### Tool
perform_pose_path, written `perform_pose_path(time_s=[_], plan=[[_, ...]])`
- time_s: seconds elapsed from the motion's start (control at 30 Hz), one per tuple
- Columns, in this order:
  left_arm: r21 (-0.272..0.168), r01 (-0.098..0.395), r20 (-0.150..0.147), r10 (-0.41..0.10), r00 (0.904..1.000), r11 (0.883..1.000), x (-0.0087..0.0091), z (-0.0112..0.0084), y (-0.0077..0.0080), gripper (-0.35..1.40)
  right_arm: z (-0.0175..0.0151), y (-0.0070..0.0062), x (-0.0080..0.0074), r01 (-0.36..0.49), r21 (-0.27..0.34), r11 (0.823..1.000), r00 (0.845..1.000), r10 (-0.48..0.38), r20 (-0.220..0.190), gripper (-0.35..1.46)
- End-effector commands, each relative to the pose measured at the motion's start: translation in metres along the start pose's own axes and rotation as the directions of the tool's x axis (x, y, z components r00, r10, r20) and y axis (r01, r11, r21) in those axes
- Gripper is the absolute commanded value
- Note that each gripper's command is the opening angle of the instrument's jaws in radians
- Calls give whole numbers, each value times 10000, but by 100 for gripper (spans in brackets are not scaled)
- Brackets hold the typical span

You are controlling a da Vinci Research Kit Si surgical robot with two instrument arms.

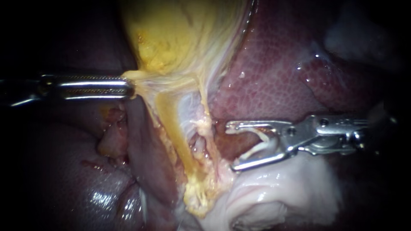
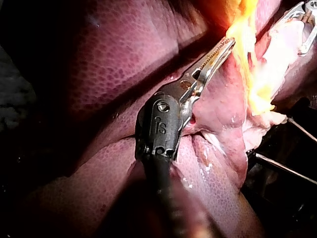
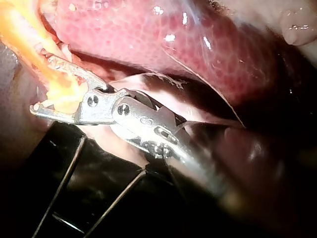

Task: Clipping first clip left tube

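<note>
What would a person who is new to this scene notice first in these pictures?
The yellow gallbladder at the endoscope view's upper centre, pulled taut by the left instrument, whose jaws grip its lower edge. Opposite, the right instrument holds a pale clip in wide-apart jaws, just short of the taut tissue.

1. Liver (image 1: 274,72): mottled red-brown lobe, upper right of the frame (wet glints on it).
2. Gallbladder (image 1: 171,38): yellow, top centre, drawn taut to the left.
3. Pale whitish tissue (image 1: 278,192), glistening, lower right of the frame.
</note>
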Motion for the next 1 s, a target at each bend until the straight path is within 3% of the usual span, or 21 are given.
perform_pose_path(time_s=[0.03,0.2,0.33,0.7,1.0], plan=[[-2,-4,-3,4,10000,10000,0,1,0,-35,5,2,-7,-68,38,10000,9999,68,79,59],[40,-8,-4,8,10000,10000,1,2,-2,-35,27,14,-38,-309,121,9995,9994,307,185,59],[53,-16,-3,16,10000,10000,2,3,-4,-35,38,22,-51,-358,87,9993,9990,356,260,60],[131,-16,-4,16,10000,9999,1,8,-10,-35,61,29,-64,-557,280,9981,9980,548,303,60],[163,-19,-7,20,10000,9999,4,9,0,-35,72,15,-71,-1048,997,9895,9938,1004,478,60]])
